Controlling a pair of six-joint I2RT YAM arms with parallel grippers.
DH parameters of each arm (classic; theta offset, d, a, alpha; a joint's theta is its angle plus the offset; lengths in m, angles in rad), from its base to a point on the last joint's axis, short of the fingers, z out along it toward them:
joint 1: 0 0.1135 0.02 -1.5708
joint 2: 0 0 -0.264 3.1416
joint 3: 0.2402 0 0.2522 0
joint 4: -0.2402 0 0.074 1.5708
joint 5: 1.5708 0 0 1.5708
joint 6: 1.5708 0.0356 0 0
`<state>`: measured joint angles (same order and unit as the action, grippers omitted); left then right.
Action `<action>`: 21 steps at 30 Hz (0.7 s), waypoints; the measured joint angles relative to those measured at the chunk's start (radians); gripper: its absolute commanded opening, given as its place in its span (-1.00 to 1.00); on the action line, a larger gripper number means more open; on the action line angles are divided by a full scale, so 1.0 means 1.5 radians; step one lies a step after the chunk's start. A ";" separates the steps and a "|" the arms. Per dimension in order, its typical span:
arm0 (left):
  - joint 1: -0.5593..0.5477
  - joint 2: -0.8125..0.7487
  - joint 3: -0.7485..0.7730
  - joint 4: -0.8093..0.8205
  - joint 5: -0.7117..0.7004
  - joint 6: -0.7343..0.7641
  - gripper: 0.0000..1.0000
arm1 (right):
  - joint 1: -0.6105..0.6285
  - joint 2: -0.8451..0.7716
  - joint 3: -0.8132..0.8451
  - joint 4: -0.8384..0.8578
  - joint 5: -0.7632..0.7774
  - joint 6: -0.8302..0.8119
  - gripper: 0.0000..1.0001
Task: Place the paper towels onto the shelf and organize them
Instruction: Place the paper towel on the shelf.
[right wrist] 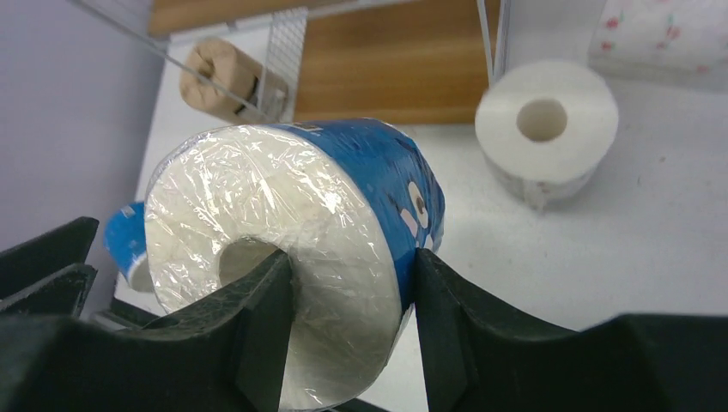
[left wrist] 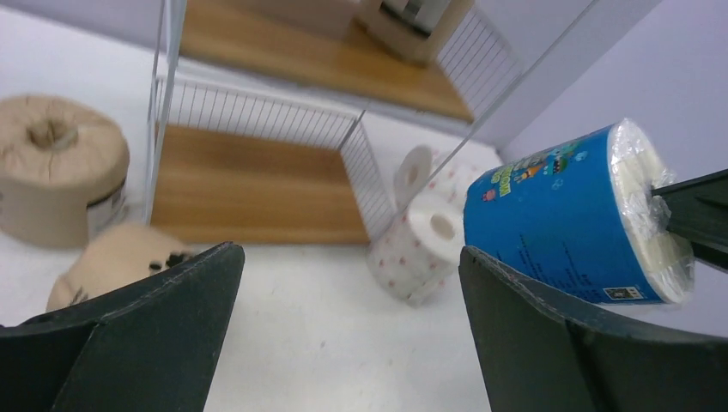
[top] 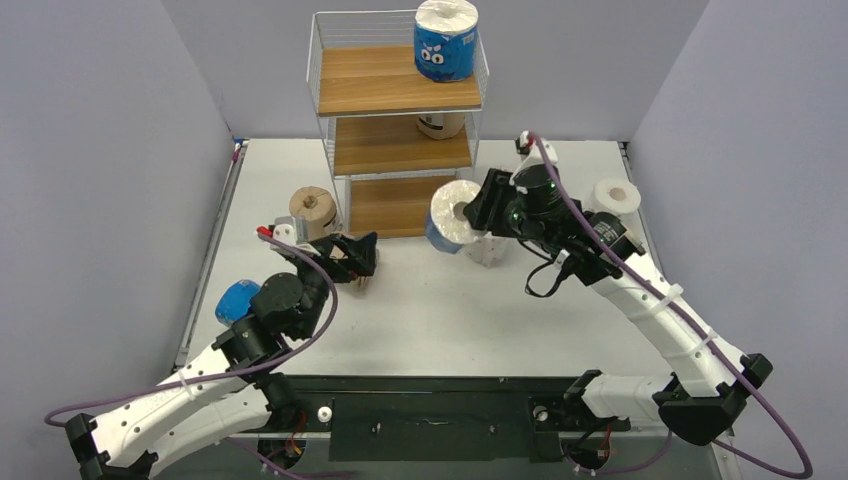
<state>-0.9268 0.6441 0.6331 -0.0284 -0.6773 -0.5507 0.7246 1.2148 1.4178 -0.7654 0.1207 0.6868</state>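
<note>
Near the right corner of the shelf [top: 370, 95], the right gripper [right wrist: 352, 300] pinches a blue roll [top: 448, 222], one finger in its core; the left gripper [left wrist: 348, 257] gapes empty. Best lift it level and slide it in squarely.

Showing bright blue printed wrap with cartoon eyes on the fat film-wrapped paper towel roll [right wrist: 257, 189] in the black right tool [right wrist: 350, 262]. Repeating that blue on the upright wrapped roll [top: 446, 42] atop the light-brown-board, white-wire shelf [top: 370, 95]. Scattering small red-pink marks over the white soft roll [left wrist: 412, 253]; wearing plain tan-brown on the squat paper roll [left wrist: 56, 163].
</note>
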 measured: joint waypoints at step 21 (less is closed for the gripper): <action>0.170 0.231 0.269 0.289 0.373 0.367 0.93 | -0.035 0.258 0.509 -0.051 -0.011 0.016 -0.31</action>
<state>-0.6712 0.9905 1.0359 0.4057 -0.1181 0.0006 0.6727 1.6024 2.1818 -0.8425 0.1047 0.7101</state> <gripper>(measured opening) 0.965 0.443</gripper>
